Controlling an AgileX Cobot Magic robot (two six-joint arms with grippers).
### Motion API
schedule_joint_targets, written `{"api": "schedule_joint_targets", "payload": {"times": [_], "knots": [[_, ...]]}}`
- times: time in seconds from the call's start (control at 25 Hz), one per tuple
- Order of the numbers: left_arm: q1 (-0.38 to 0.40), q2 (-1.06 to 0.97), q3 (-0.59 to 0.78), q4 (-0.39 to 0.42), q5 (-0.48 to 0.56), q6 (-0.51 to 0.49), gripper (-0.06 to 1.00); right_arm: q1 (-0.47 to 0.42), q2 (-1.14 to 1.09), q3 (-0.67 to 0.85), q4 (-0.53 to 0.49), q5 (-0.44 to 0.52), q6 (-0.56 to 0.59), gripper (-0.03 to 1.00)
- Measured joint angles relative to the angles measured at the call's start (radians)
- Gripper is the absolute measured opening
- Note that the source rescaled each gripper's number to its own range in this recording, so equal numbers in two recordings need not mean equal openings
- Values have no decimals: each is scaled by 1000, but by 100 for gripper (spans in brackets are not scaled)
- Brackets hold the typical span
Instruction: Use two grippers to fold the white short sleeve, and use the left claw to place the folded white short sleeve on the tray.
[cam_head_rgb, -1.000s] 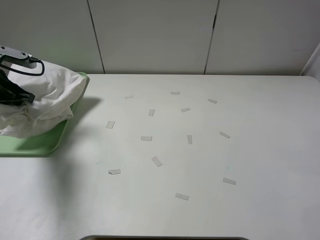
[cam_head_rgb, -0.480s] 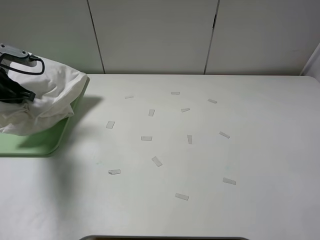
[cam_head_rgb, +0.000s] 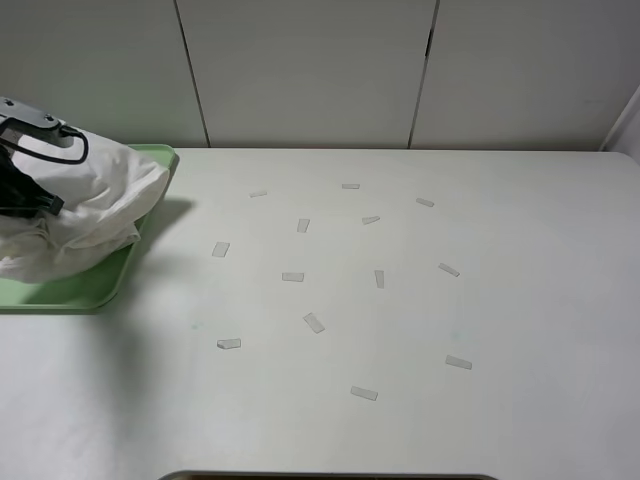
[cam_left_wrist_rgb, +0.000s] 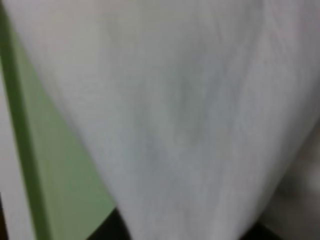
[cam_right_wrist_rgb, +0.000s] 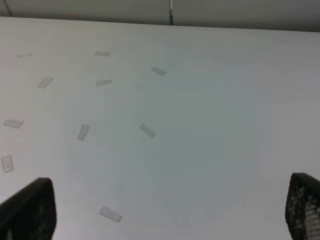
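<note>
White short sleeve (cam_head_rgb: 85, 205) hung bunched over tray (cam_head_rgb: 95, 285) at far-left table edge, left gripper (cam_head_rgb: 22, 190) pinched narrow on cloth; right gripper (cam_right_wrist_rgb: 170, 205) wide open, empty; judged light, limp, prob. best gripped at thick fold.

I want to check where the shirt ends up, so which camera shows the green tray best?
The high exterior camera: it shows the tray at the table's left edge, with the bundled white shirt covering most of it. The left wrist camera gives only a blurred green strip beside the cloth. The right wrist camera shows no tray at all.
</note>
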Motion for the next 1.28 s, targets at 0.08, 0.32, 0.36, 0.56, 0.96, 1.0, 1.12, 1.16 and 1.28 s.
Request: {"api": "schedule_joint_targets", "payload": {"times": [0.08, 0.32, 0.36, 0.56, 0.96, 1.0, 1.12, 1.16, 1.28], "knots": [[0, 0, 0, 55, 5, 0, 21, 0, 0, 0, 0, 0, 0, 100], [0, 0, 0, 99, 6, 1, 21, 0, 0, 0, 0, 0, 0, 100], [0, 0, 0, 99, 6, 1, 21, 0, 0, 0, 0, 0, 0, 100], [0, 0, 0, 103, -8, 0, 61, 0, 0, 0, 0, 0, 0, 100], [0, 0, 0, 106, -76, 0, 93, 0, 0, 0, 0, 0, 0, 100], [0, 0, 0, 106, -79, 0, 93, 0, 0, 0, 0, 0, 0, 100], [0, 0, 0, 106, -87, 0, 93, 0, 0, 0, 0, 0, 0, 100], [0, -3, 0, 106, -87, 0, 93, 0, 0, 0, 0, 0, 0, 100], [0, -44, 0, 106, -76, -15, 93, 0, 0, 0, 0, 0, 0, 100]]}}
